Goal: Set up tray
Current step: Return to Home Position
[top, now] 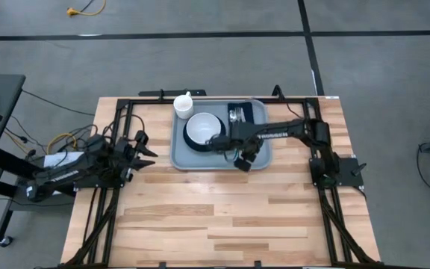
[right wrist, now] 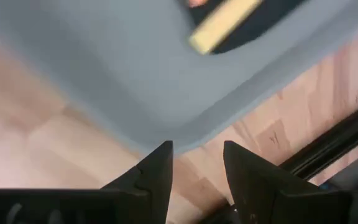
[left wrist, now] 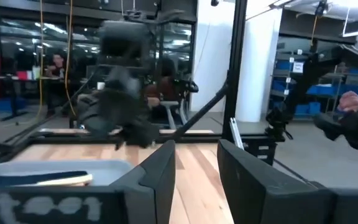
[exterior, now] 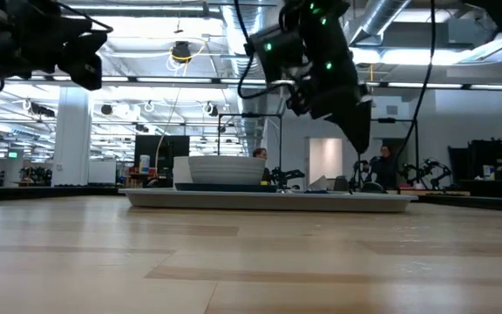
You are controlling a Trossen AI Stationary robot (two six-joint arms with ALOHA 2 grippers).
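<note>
Plainly the laying looks finished. The tray sits at the far middle of the table, its long axis running left to right. It carries a white bowl on a plate, a white cup at its far left corner, and a dark napkin with cutlery along its right side.

The right claw hovers just above the tray's near right corner, fingers apart with nothing between them. Its wrist view looks down on the tray's rounded corner and, further in, the end of a yellow knife on the napkin. So the tray lies directly beneath and ahead of this claw, while the arm's base stands off to the right of the tray, by the table's right edge.

I judge that going home means lifting and drawing back rightward, away from the cutlery. The risk there is a low finger catching the rim.

The left claw waits well apart from the tray, off its left side near the table's left edge, fingers likewise spread and empty. The right arm is much the nearer.
</note>
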